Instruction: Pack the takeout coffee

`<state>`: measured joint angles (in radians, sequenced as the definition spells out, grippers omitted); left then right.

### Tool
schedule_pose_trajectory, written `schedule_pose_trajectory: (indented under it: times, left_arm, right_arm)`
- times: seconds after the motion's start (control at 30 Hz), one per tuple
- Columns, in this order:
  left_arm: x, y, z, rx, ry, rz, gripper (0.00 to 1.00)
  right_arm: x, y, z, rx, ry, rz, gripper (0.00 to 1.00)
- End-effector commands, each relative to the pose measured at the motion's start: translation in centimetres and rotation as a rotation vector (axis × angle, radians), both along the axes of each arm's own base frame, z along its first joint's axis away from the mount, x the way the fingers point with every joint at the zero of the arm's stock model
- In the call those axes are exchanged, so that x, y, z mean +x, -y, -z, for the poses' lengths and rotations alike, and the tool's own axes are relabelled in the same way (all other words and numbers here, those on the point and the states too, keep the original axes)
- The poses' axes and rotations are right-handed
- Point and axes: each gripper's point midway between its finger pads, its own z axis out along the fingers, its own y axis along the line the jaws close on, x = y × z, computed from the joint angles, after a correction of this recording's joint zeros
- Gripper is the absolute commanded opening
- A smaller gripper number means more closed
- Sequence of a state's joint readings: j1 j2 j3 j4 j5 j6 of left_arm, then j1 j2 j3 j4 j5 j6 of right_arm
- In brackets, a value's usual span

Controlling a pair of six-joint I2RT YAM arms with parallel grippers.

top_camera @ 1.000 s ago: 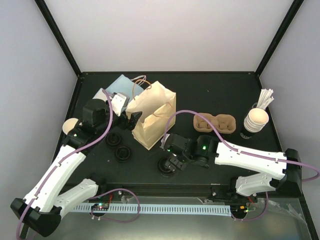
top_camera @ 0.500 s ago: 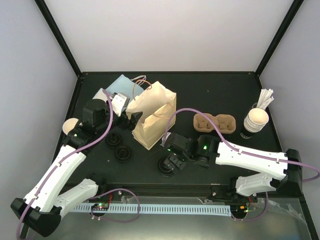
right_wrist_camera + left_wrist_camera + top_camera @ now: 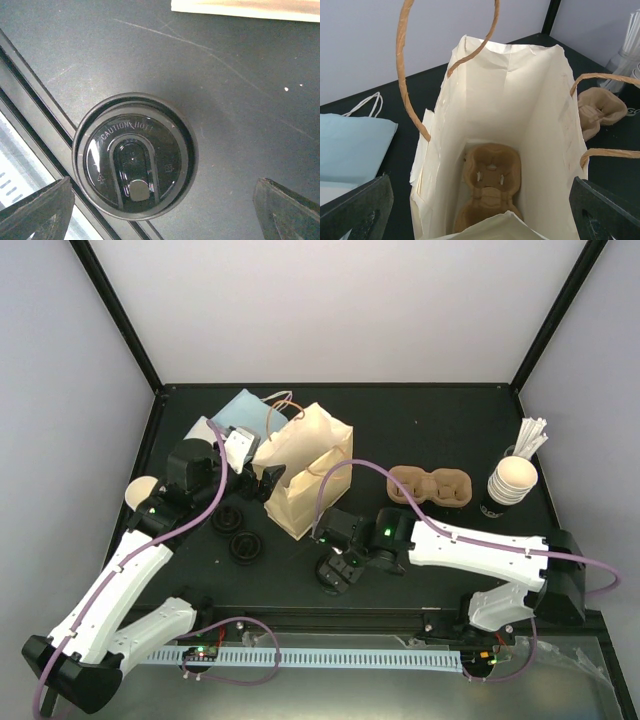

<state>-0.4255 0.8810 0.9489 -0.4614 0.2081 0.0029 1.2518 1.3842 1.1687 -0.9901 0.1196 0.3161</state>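
Nearest us, the right gripper hangs spread wide over a black lid at the near edge of the table. We judge the step to be lifting that lid, so we should centre it between the fingers, lower them past its rim and close gently so it neither skids nor buckles. The coffee cup it must cap stands farther off at the table's left edge, well apart from the lid. Beyond, the left gripper, also spread, waits at the mouth of the paper bag, which has a carrier at its bottom.
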Motion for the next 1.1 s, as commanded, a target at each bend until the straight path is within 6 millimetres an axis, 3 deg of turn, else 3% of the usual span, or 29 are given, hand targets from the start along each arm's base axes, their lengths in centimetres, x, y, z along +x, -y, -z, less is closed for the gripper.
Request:
schedule_pose_trajectory:
  times: [0.0,0.6,0.83,1.07]
  left_arm:
    - [0.1,0.1,-0.8,-0.006,0.040,0.015,0.99]
    - [0.0,0.1,-0.7,-0.007,0.037,0.019,0.99]
    - [0.0,0.2,-0.7,-0.008,0.036,0.023,0.99]
    - [0.0,0.2,-0.7,-0.007,0.036,0.024,0.99]
  right_arm:
    - [-0.7,-0.7,-0.1,-0.001,-0.019,-0.026,1.00]
    - [-1.1,-1.5,2.1,-0.088,-0.026,-0.056,0.96]
    - [-1.4,-2.3,2.7,-0.100,-0.048,-0.071,0.84]
    - [-1.6,-2.2,3.2,-0.116,-0.063,-0.075,0.78]
